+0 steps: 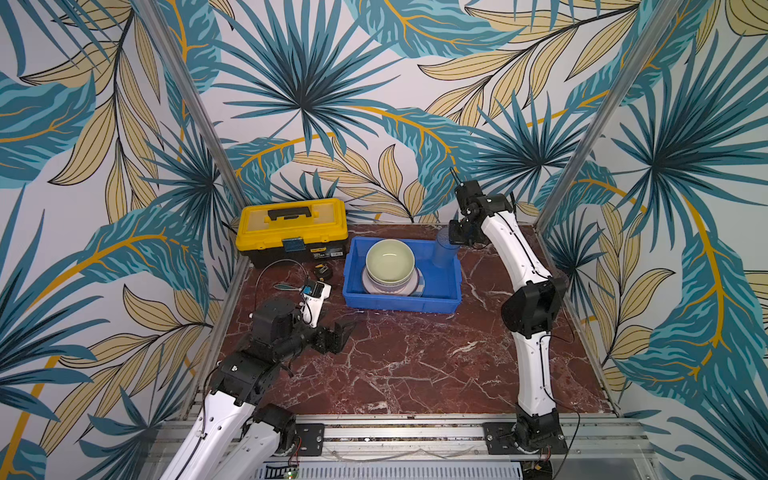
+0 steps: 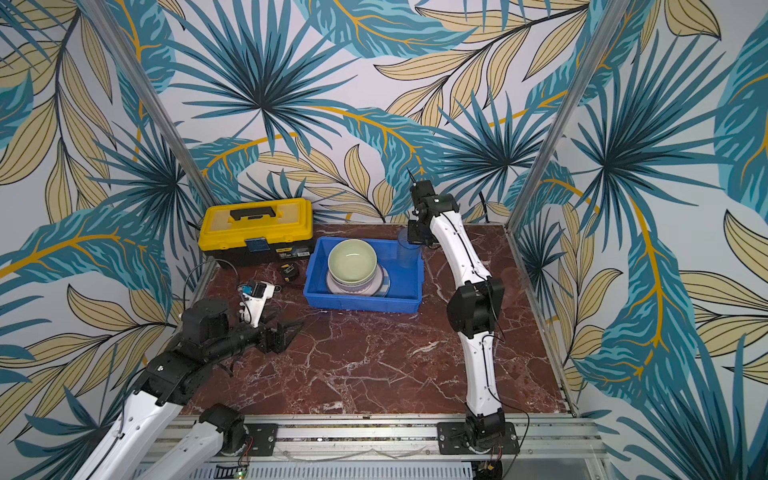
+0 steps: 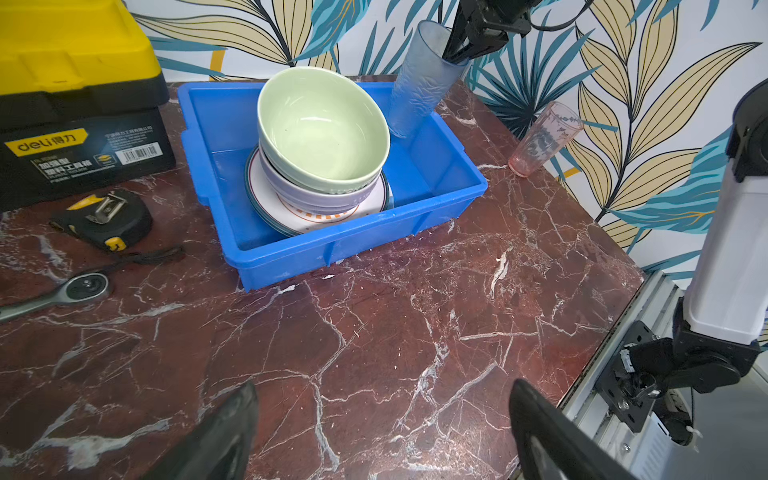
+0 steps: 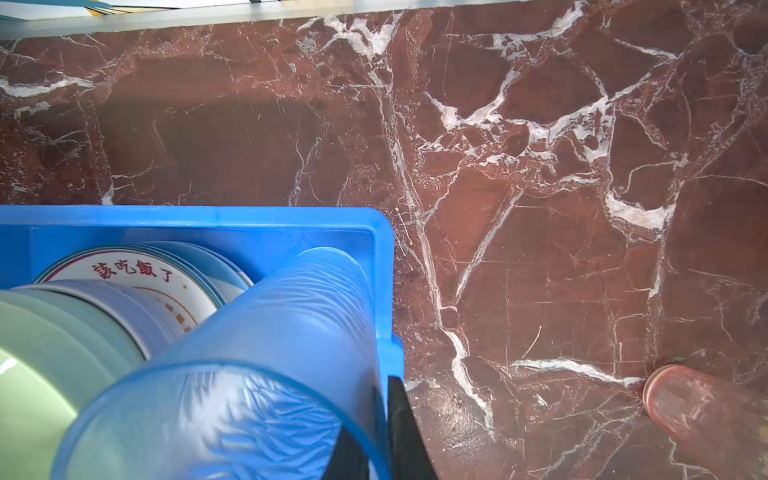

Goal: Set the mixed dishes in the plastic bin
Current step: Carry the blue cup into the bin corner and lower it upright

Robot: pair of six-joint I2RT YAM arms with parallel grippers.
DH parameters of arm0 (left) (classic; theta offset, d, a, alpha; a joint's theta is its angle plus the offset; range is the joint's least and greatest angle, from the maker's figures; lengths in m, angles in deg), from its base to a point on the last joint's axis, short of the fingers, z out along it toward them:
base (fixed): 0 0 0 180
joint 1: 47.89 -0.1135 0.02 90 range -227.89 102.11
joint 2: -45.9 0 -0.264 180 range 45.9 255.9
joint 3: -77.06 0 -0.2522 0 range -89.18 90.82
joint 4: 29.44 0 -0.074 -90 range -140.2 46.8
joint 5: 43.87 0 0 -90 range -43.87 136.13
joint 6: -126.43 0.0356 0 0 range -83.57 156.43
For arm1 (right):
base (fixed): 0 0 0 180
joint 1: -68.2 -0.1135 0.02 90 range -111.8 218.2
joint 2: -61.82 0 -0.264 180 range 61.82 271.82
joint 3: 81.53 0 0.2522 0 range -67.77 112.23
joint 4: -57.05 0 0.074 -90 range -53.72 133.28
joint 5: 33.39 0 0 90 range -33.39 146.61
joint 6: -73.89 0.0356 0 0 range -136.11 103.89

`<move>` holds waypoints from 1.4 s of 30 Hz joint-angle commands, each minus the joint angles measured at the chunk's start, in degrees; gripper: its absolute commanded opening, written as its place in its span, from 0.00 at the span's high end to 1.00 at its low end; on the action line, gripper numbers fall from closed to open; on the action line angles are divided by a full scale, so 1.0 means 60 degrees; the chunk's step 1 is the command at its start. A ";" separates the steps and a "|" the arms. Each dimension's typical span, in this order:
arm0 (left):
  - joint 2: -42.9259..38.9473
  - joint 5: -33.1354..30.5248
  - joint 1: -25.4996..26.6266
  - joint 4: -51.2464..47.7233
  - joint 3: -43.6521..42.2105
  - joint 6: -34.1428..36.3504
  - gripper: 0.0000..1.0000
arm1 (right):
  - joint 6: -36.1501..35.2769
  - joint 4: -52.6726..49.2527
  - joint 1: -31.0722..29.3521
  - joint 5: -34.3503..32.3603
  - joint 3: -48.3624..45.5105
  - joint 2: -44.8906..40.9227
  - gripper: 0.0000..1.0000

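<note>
Bluish tumbler (image 3: pixel 419 83): tilted, base in plastic bin (image 3: pixel 332 253) corner
Right end effector (image 4: pixel 376 444): clenched on its rim
Left end effector (image 3: pixel 382 390): released
Care: seat base before letting go

On the counter (image 1: pixel 415 365), the bin (image 1: pixel 415 302) sits right of the toolbox (image 1: pixel 291 230), with the tape measure (image 1: pixel 323 271) between them, nearer the front. Inside the bin, two bowls (image 1: pixel 390 259) nest on stacked plates (image 1: pixel 417 284) at left; a tumbler (image 1: pixel 444 253) tilts in the far right corner. A second tumbler (image 3: pixel 544 139) stands right of the bin.
</note>
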 commanded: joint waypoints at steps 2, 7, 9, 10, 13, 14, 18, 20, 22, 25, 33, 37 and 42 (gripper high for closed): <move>-0.0155 0.0134 -0.0023 0.0143 -0.0102 0.0029 0.06 | 0.0202 -0.0097 -0.0083 -0.0013 0.0181 0.0353 1.00; -0.0256 -0.0004 -0.0025 0.0143 -0.0117 0.0029 0.05 | 0.0202 -0.0041 -0.0082 0.0127 0.0167 0.0603 1.00; -0.0318 -0.0058 -0.0014 0.0143 -0.0131 0.0029 0.05 | 0.0218 -0.0025 -0.0076 0.0170 0.0167 0.0701 1.00; -0.0330 -0.0075 -0.0027 0.0143 -0.0132 0.0029 0.05 | 0.0222 -0.0024 -0.0076 0.0175 0.0167 0.0732 1.00; -0.0368 -0.0085 -0.0027 0.0143 -0.0146 0.0029 0.05 | 0.0246 0.0003 -0.0096 0.0177 0.0138 0.0811 1.00; -0.0365 -0.0099 -0.0014 0.0143 -0.0146 0.0029 0.05 | 0.0253 0.0004 -0.0098 0.0179 0.0127 0.0828 1.00; -0.0362 -0.0146 -0.0025 0.0143 -0.0146 0.0044 0.05 | 0.0253 0.0009 -0.0088 0.0131 0.0094 0.0873 1.00; -0.0376 -0.0144 -0.0016 0.0135 -0.0146 0.0044 0.05 | 0.0239 0.0020 -0.0098 0.0136 0.0080 0.0875 1.00; -0.0376 -0.0147 -0.0015 0.0146 -0.0146 0.0044 0.05 | 0.0232 0.0024 -0.0087 0.0130 0.0079 0.0901 1.00; -0.0377 -0.0147 -0.0022 0.0143 -0.0147 0.0035 0.05 | 0.0219 0.0034 -0.0089 0.0151 0.0079 0.0965 1.00; -0.0405 -0.0178 -0.0014 0.0143 -0.0161 0.0059 0.05 | 0.0173 0.0052 -0.0091 0.0132 -0.0087 0.1048 0.99; -0.0420 -0.0172 -0.0014 0.0143 -0.0162 0.0062 0.05 | 0.0149 0.0100 -0.0097 0.0123 -0.0205 0.1033 0.92; -0.0419 -0.0134 -0.0018 0.0148 -0.0161 0.0088 0.05 | 0.0167 0.0177 -0.0097 0.0108 -0.0380 0.0949 0.80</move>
